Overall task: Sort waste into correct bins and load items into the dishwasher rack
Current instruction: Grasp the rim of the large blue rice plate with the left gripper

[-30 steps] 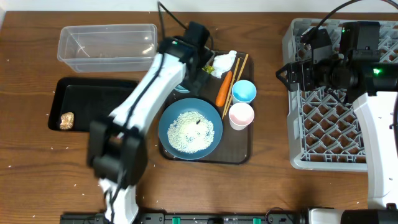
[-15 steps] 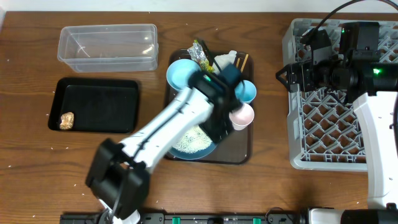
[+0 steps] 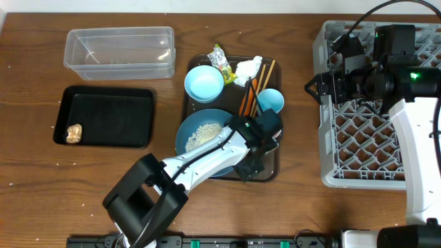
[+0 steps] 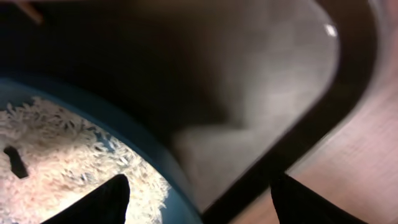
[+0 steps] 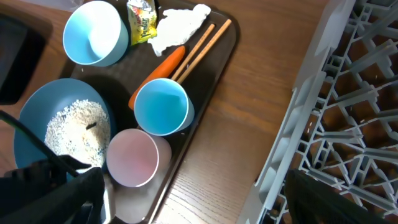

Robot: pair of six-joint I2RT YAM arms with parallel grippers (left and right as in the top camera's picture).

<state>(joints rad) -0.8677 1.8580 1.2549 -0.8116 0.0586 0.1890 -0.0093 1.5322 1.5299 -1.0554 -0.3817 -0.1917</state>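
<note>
My left gripper (image 3: 249,165) (image 4: 199,186) hangs open and empty over the front right corner of the brown serving tray (image 4: 267,87), beside the blue plate (image 4: 158,165) of rice (image 3: 204,132). Its arm hides the pink cup (image 5: 132,157) from overhead. Behind lie the blue cup (image 3: 270,100), carrot (image 3: 246,101), chopsticks (image 3: 264,74), tissue (image 3: 249,67), wrapper (image 3: 221,60) and blue bowl (image 3: 204,83). Open with nothing in it, my right gripper (image 3: 315,85) (image 5: 199,205) hovers by the left edge of the grey rack (image 3: 362,148).
A clear tub (image 3: 118,52) stands at the back left. In front of it the black tray (image 3: 110,114) holds a brown food lump (image 3: 74,133). Bare wood separates the serving tray from the rack (image 5: 348,106).
My left arm has swung from the back of the serving tray across to its front right corner, and its jaws have widened a little. The right arm has stayed put.
</note>
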